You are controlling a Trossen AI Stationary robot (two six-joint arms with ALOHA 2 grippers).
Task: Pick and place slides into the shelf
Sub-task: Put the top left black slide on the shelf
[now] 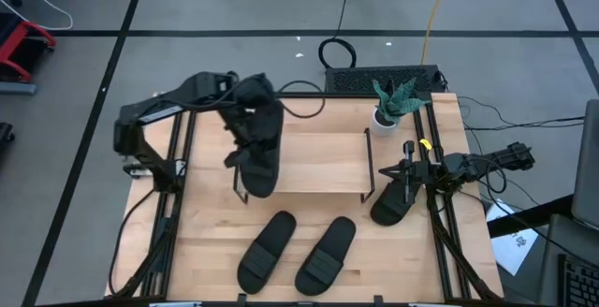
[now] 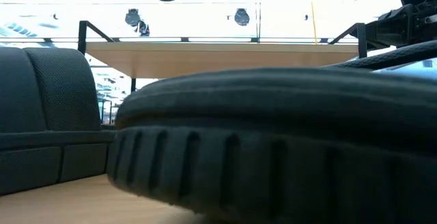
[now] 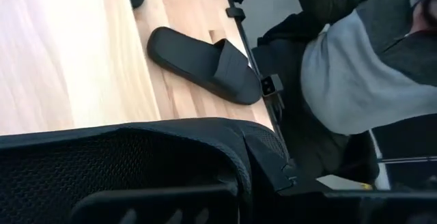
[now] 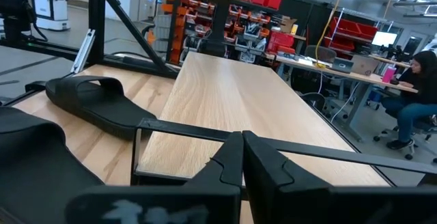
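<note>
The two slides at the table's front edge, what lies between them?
Only bare tabletop: in the high view a narrow strip separates the left slide from the right slide.

light: bright, even, from overhead | shadows: soft, short under the slides [image 1: 266, 249] on the desk [image 1: 211, 232] | low view: background blown out white, near slide [image 2: 273, 142] out of focus | left wrist view: slide [image 3: 123, 169] held in left claw [image 1: 245, 138] blurred | right wrist view: right claw [image 4: 242, 162] fingers soft
</note>
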